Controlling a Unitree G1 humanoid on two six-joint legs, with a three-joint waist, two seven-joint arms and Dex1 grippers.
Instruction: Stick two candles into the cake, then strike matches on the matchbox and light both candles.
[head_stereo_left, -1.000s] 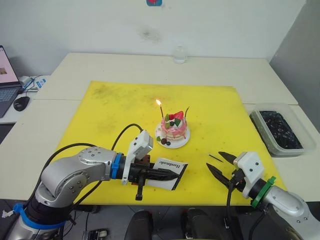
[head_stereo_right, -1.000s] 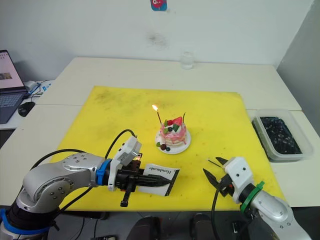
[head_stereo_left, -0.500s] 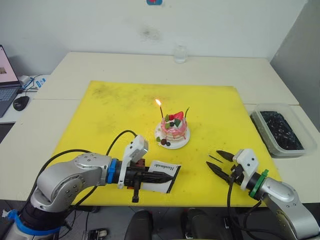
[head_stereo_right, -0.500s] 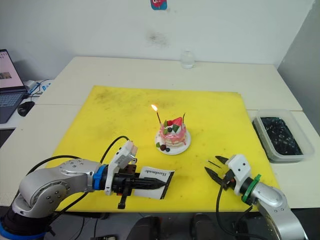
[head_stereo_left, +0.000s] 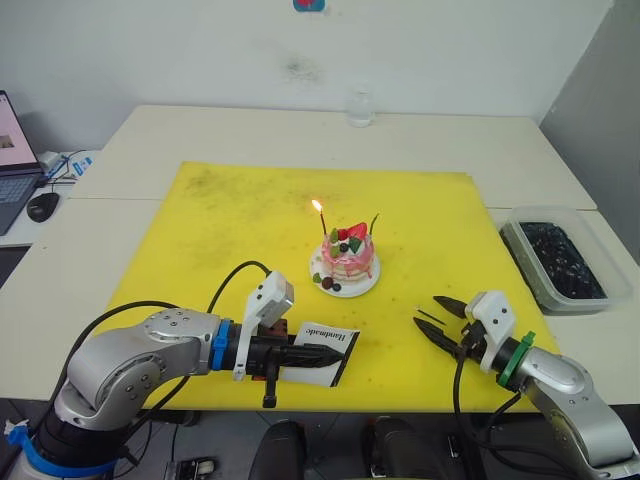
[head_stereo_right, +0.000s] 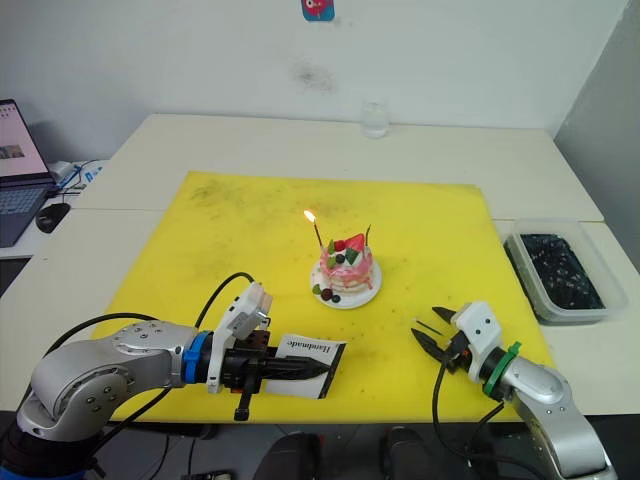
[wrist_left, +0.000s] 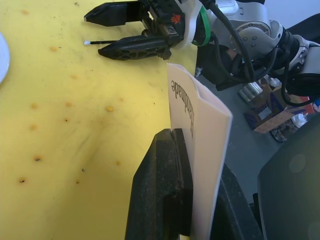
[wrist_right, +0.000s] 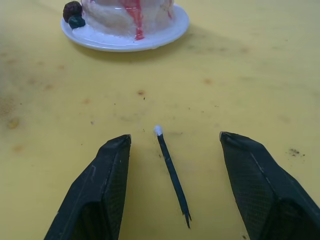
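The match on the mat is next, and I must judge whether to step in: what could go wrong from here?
1. The match lies flat on the yellow mat, thin, between the open right gripper fingers; closing may pinch mat or flick it away.
2. One candle already burns on the cake; reaching for the other risks brushing the flame.
3. The left gripper grips the matchbox by one end; striking may twist it.

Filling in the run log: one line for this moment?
left gripper: shut on matchbox | right gripper: open around match | one candle lit
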